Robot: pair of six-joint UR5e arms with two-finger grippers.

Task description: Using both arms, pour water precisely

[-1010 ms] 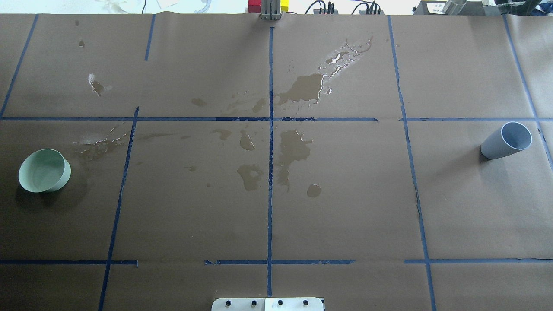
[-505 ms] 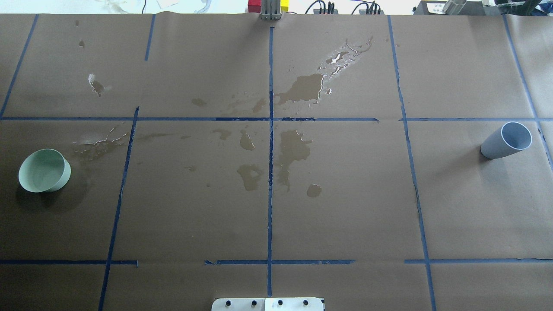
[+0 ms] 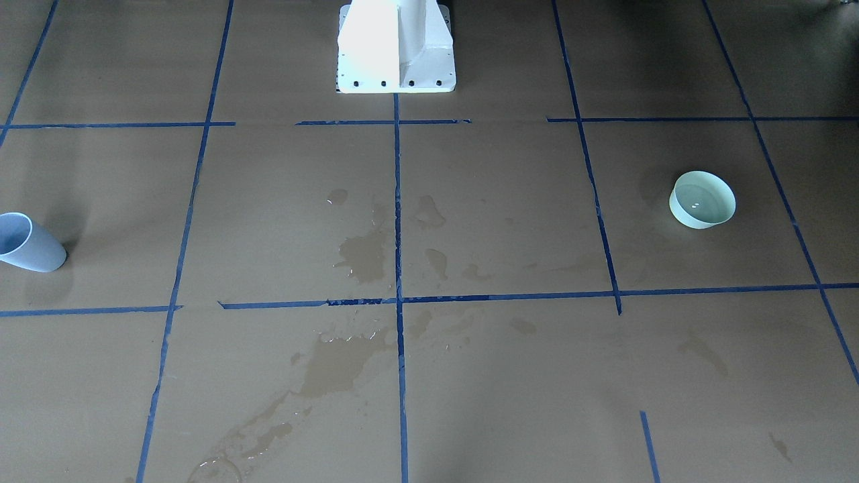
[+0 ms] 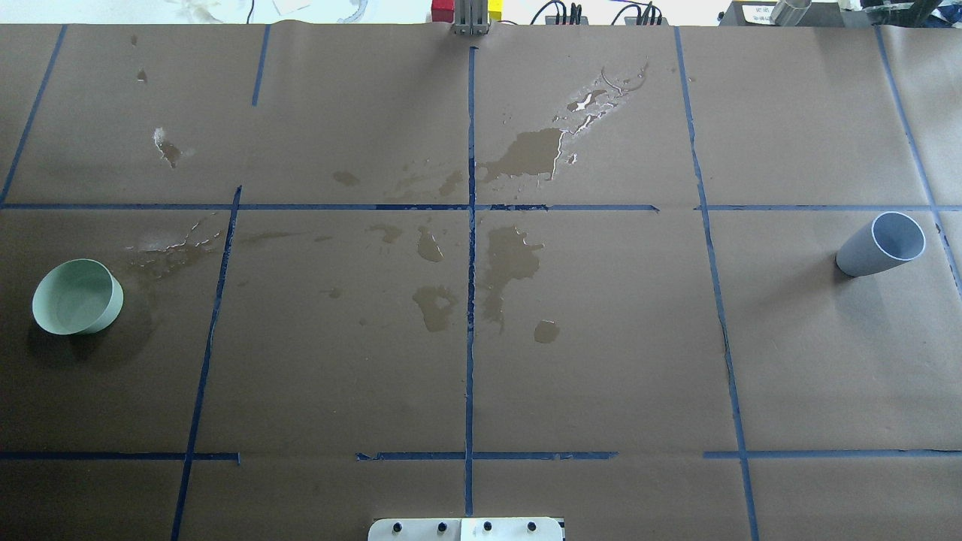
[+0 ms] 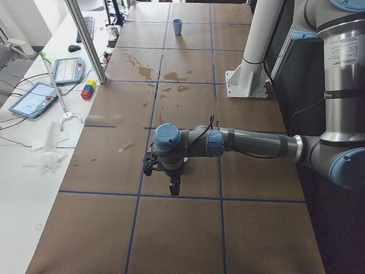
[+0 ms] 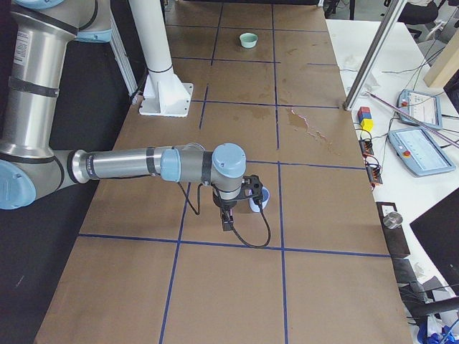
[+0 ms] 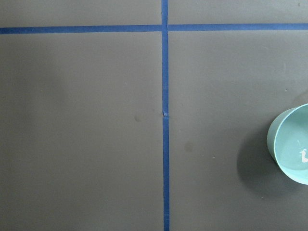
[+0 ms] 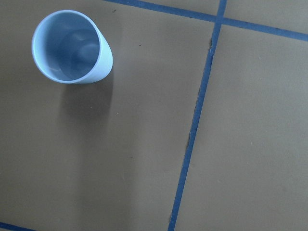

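Left arm: my near arm (image 5: 251,145) in the left-end view reaches out level above the surface (image 4: 601,361), wrist pointing down.
Left jaws: seen only from the side; I cannot tell whether they are released or clenched.
Right arm: my near arm (image 6: 129,163) in the right-end view stretches out the same way, wrist down, with the blue cup (image 6: 261,199) peeking out just beside it.
Right jaws: again a side view only; I cannot tell their state.
Water: a small glossy pool (image 3: 703,202) lies in the mint bowl (image 4: 116,304), far out on my left, with a white glint on it (image 7: 302,155).
Blue cup: upright on my far right (image 4: 864,259), well apart from the bowl; I cannot tell whether any water lies inside (image 8: 103,62).
Stains: darker wet patches (image 4: 511,259) spread around the central tape cross (image 4: 470,300).
Change: in the overhead view, bowl, cup and stains lie exactly where they lay a second ago; nothing has shifted.
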